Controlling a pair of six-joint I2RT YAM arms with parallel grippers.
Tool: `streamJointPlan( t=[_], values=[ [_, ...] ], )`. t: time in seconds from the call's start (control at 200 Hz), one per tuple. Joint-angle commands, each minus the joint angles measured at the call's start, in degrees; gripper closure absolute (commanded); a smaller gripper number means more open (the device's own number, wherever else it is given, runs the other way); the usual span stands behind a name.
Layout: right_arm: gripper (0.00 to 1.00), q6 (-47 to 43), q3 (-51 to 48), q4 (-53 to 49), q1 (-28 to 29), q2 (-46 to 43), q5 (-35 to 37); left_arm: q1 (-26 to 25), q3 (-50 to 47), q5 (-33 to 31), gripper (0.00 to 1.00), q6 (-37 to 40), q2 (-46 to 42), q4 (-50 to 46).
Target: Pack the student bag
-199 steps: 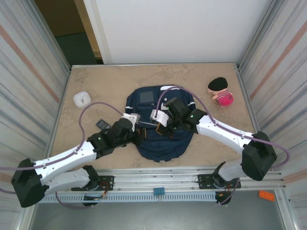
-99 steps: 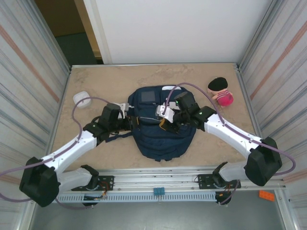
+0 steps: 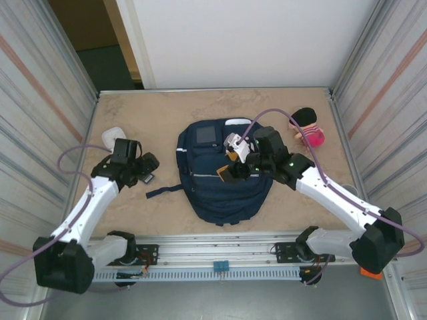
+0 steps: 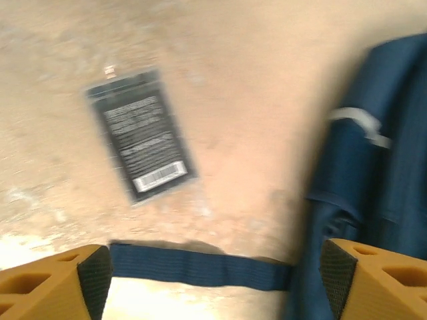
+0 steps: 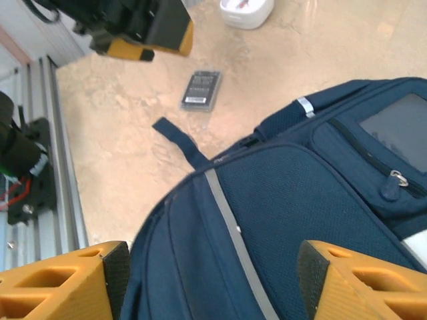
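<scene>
Navy blue fabric backpack (image 3: 223, 193) with white stripes lies flat mid-tabletop (image 3: 167, 120), one dark strap (image 4: 193, 265) trailing to its left. Left gripper (image 4: 215, 275) hangs over that strap, black flat labelled packet (image 4: 142, 143) just beyond, fingers spread wide and empty. Right gripper (image 5: 213, 273) above the backpack's front, fingers likewise apart, gripping nothing.

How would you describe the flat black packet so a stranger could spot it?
Start at the navy backpack mid-table. Left of it, past its loose strap, lies the flat black packet. Unlike the white case nearby, it bears a barcode label.
</scene>
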Motion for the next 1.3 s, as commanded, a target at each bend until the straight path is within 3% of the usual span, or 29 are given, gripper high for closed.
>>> streamJointPlan(
  t=[0.0,0.411,0.722,1.047,1.298],
  values=[
    [0.31,5.7,-1.1,4.3,2.8,0.7,1.5,0.8,3.4,-4.4,0.16,-1.3,6.1,-7.1],
    [0.32,5.9,-2.1,7.4,4.2,4.4,-3.1,3.4,10.7,-2.4,0.15,1.1,25.7,-3.1],
    [0.33,5.3,-2.1,7.3,4.3,4.5,-3.5,5.4,11.7,-0.3,0.20,1.6,32.7,-0.4],
    [0.35,5.1,-2.0,7.0,4.3,4.0,-3.3,6.1,8.5,1.8,0.44,-0.3,34.3,3.0],
    [0.34,11.2,-2.8,9.7,4.2,3.4,-1.6,6.0,4.9,7.0,0.50,-5.7,23.9,3.0]
  ],
)
